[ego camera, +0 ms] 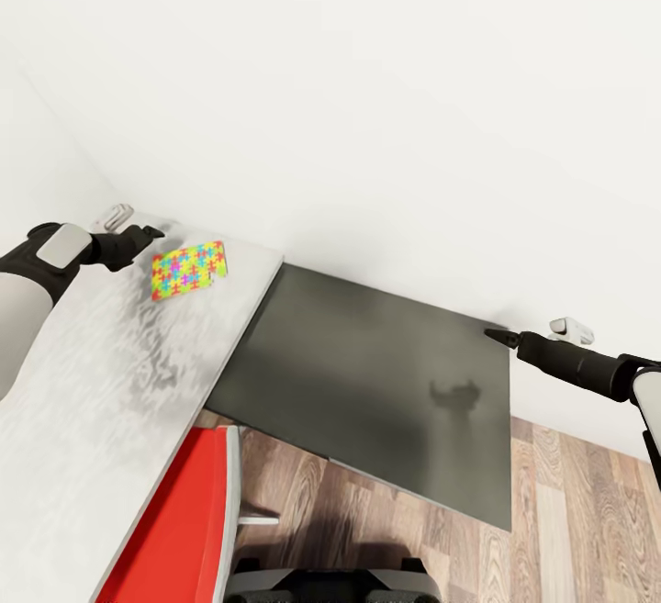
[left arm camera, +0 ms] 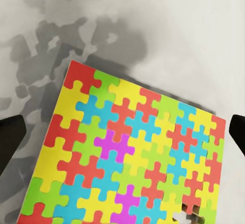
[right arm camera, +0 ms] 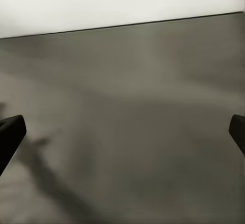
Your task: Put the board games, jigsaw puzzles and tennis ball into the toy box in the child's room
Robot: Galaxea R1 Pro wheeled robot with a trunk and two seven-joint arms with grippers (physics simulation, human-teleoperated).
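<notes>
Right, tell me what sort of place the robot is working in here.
Probably a corner of a furnished room at home, perhaps a child's: a colourful jigsaw puzzle lies on a pale grey table against a white wall, beside a lower dark grey cabinet, over a wood-plank floor.

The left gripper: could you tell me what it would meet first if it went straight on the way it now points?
Probably the jigsaw puzzle lying flat on the table: the left gripper, open, looks straight onto it.

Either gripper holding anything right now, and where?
Nothing held. Left gripper is open above the jigsaw puzzle on the table; right gripper is open over the cabinet.
</notes>
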